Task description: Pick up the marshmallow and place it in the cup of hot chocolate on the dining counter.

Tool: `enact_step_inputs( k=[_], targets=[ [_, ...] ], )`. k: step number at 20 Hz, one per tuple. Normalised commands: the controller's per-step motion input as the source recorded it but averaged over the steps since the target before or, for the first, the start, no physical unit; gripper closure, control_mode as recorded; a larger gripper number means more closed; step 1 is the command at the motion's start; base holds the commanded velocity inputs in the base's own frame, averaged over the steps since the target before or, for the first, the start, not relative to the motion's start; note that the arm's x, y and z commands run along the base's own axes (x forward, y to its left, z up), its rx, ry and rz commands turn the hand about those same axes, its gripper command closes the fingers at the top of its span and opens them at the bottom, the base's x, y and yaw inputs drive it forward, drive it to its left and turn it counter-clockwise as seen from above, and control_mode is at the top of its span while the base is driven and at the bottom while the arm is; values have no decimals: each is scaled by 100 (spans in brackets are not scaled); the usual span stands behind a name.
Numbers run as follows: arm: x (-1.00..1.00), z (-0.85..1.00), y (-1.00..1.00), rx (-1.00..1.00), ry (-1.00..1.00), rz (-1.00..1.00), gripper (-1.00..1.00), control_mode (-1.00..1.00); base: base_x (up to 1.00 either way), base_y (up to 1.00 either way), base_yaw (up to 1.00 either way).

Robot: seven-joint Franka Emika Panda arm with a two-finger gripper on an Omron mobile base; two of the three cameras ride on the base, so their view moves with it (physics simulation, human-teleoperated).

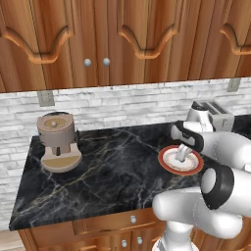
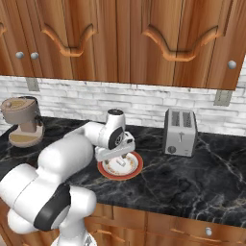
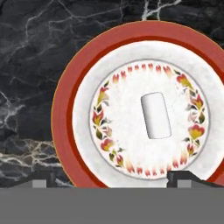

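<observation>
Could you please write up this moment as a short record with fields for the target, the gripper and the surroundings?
target: marshmallow, lying at the middle of the plate
plate: white with a red-orange rim and flower ring, on the black marble counter
gripper: gripper open, above the plate, fingertips off to one side of the marshmallow, not touching it
left of plate: coffee machine near the wall
right of plate: toaster against the brick wall
task state: marshmallow not yet picked up
</observation>
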Motion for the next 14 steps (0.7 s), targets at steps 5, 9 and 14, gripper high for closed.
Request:
enact_step_inputs(
  k=[5, 9, 14],
  targets=[
    [37, -22, 0, 0, 0, 4, -100, -100, 0, 0, 0],
    [20, -30, -1, 0, 0, 3, -100, -100, 0, 0, 0],
    [12, -33, -3, 0, 0, 0, -100, -100, 0, 0, 0]
  ],
)
